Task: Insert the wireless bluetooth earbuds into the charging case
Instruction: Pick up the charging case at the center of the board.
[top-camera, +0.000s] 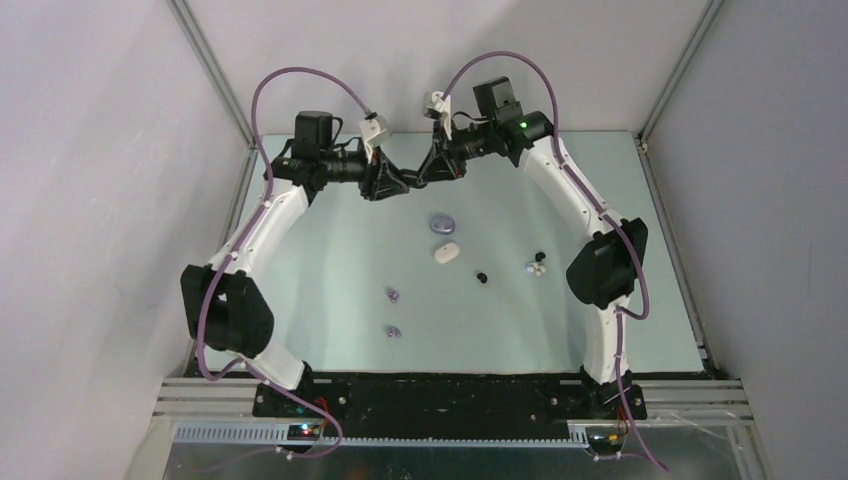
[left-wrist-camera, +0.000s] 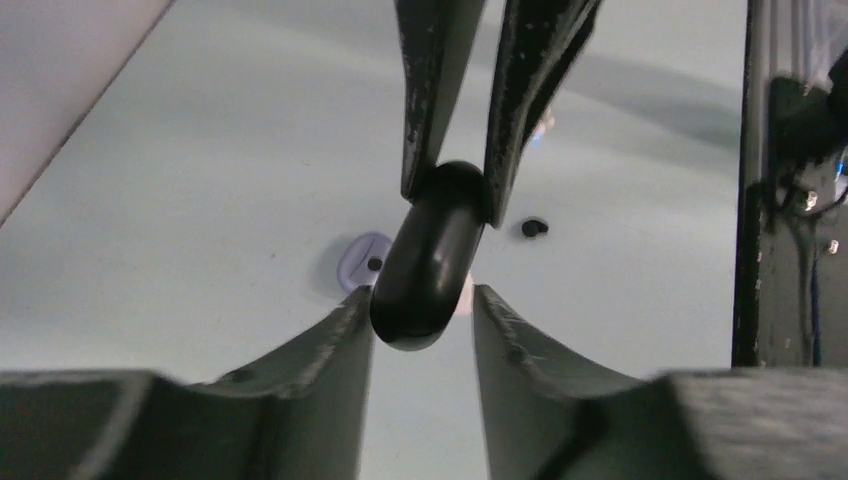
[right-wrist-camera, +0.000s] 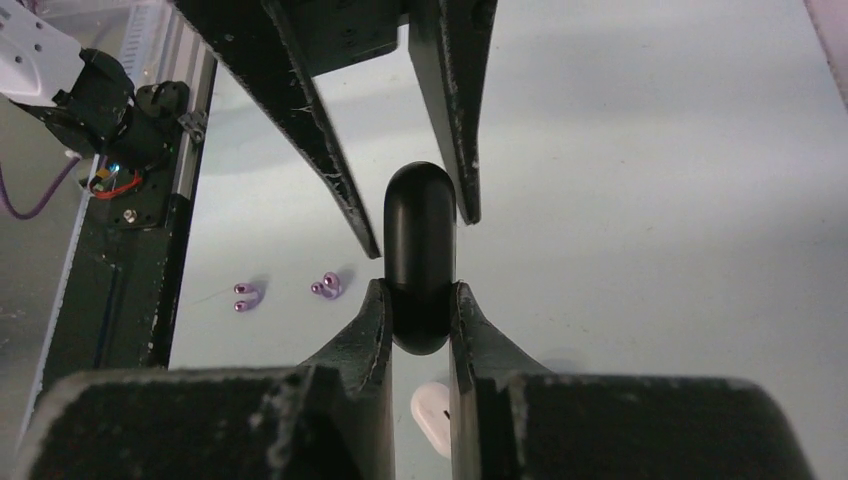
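Observation:
A black oval charging case (right-wrist-camera: 420, 250) hangs in the air at the back middle of the table. My right gripper (right-wrist-camera: 420, 295) is shut on its lower end. My left gripper (left-wrist-camera: 420, 305) stands open around the other end (left-wrist-camera: 430, 250): one finger (left-wrist-camera: 345, 330) touches it and the other stands off with a gap. In the top view both grippers (top-camera: 400, 183) (top-camera: 427, 177) meet tip to tip. On the table lie two lavender earbuds (top-camera: 392, 294) (top-camera: 393, 330), two black earbuds (top-camera: 482, 277) (top-camera: 541, 257) and two pale ones (top-camera: 536, 268).
A lavender case (top-camera: 441, 223) and a white case (top-camera: 446, 252) lie shut on the table below the grippers. Metal frame rails run along the table's left and right edges. The arm bases stand at the near edge.

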